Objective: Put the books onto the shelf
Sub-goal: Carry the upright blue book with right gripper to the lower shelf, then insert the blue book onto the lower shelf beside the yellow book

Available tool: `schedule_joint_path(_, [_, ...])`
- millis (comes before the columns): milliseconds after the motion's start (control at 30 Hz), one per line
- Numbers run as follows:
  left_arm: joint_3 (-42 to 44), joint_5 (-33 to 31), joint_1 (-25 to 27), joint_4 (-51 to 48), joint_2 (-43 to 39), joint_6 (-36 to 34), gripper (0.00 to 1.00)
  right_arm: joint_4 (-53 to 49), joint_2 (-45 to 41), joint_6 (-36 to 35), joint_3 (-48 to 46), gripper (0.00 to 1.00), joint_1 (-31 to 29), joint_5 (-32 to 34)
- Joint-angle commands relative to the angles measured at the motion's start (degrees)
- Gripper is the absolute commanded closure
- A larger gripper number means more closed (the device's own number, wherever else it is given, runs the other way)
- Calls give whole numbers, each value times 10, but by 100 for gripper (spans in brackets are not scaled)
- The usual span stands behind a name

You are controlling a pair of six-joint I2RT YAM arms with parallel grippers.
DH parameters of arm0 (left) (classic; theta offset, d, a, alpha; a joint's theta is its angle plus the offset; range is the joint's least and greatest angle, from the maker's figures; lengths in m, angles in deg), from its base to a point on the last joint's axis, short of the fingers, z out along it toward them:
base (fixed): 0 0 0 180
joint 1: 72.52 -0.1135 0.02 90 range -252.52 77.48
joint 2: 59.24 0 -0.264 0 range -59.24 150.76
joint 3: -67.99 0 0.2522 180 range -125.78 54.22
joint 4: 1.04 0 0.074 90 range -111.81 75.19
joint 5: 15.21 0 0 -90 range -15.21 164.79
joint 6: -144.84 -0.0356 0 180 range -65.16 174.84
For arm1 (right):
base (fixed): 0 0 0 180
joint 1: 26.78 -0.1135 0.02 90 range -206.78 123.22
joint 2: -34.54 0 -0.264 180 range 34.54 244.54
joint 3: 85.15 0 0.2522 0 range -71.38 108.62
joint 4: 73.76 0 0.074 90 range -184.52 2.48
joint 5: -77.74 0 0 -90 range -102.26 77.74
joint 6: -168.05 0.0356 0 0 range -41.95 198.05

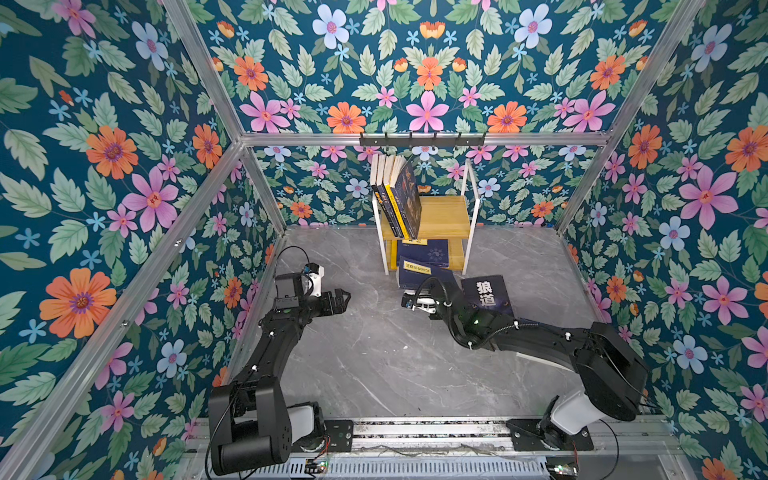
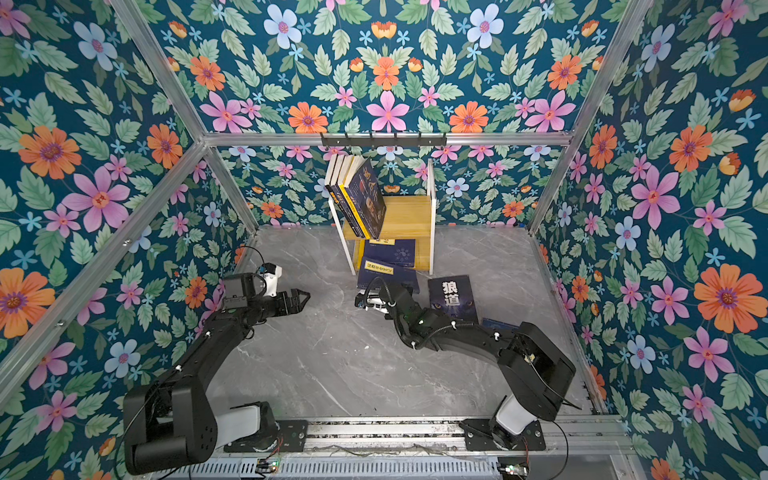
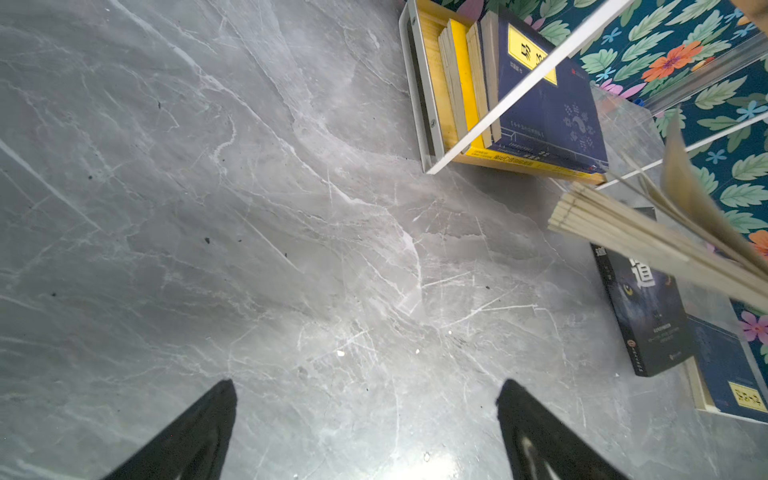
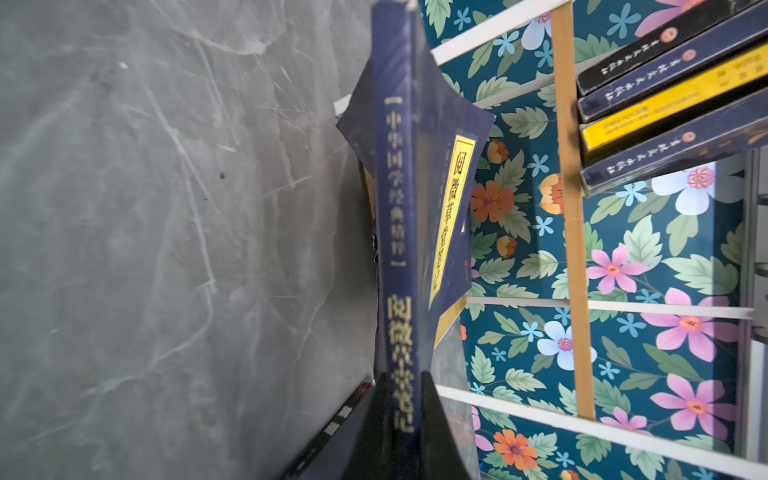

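The shelf stands at the back wall. Several books lean on its top board, and a navy one lies on the lower board. My right gripper is shut on the spine of a navy book with a yellow label, held on edge just in front of the shelf. A black wolf book lies flat to its right. Another navy book is partly hidden under the right arm. My left gripper hovers open and empty over bare floor, left of the shelf.
A black hook rail hangs on the frame bar above the shelf. Floral walls close in the grey marble floor on three sides. The arm bases sit on a metal rail at the front.
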Motion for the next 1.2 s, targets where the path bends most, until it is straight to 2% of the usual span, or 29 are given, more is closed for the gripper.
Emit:
schedule_joint_path(0, [-4, 11, 0, 6, 0, -10, 0, 24, 18, -53, 29, 94, 21, -24])
schedule_joint_path(267, [-12, 13, 0, 0, 10, -15, 0, 64, 110, -82, 107, 95, 71, -56])
schedule_joint_path(600, [-12, 14, 1, -2, 12, -18, 0, 106, 177, -110, 188, 95, 94, -66])
schedule_joint_path(733, [-11, 15, 0, -2, 16, -19, 0, 95, 174, -116, 196, 95, 94, -76])
schedule_joint_path(933, [-12, 18, 0, -1, 19, -19, 0, 44, 127, -104, 179, 95, 94, -83])
schedule_joint_path(1033, [-11, 20, 0, 3, 22, -17, 0, 51, 112, -103, 165, 95, 94, -83])
schedule_joint_path(1167, [-9, 25, 0, 7, 26, -13, 0, 87, 134, -128, 167, 97, 96, -58])
